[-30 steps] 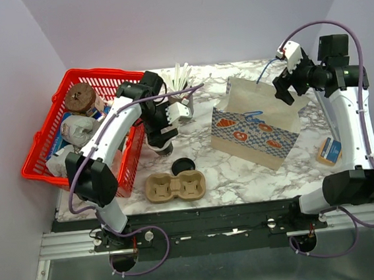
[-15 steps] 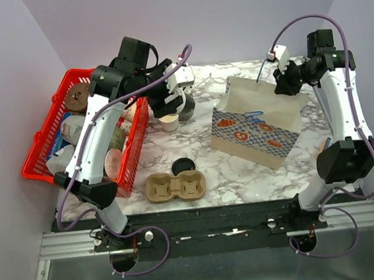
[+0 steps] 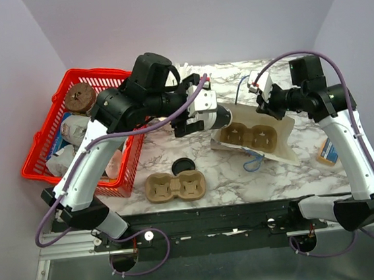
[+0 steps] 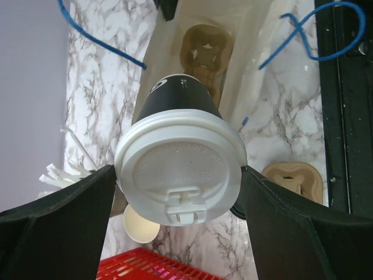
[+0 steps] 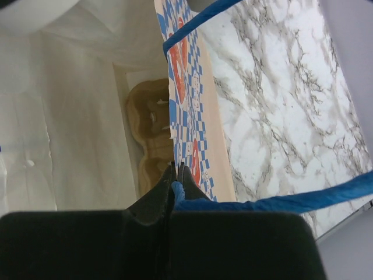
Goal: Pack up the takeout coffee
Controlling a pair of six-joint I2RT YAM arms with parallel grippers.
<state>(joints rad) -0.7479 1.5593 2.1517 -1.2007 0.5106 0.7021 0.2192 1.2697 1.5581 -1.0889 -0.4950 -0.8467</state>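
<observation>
The takeout coffee, a dark cup with a white lid, is held on its side between the fingers of my left gripper, which is shut on it. In the top view the takeout coffee hangs at the left mouth of the paper bag. The bag stands open, with a brown cup carrier inside it. My right gripper is shut on the bag's printed rim, beside its blue handle, and holds the mouth open at the far side, where the gripper shows in the top view.
A red basket of cups and packets stands at the left. A second cup carrier and a round black lid lie near the front edge. A cream paper cup stands by the basket. A small box lies at the right.
My left arm swung right from the basket side, carrying the coffee to the bag's mouth. My right gripper shut on the bag's rim, and the bag now stands open.
</observation>
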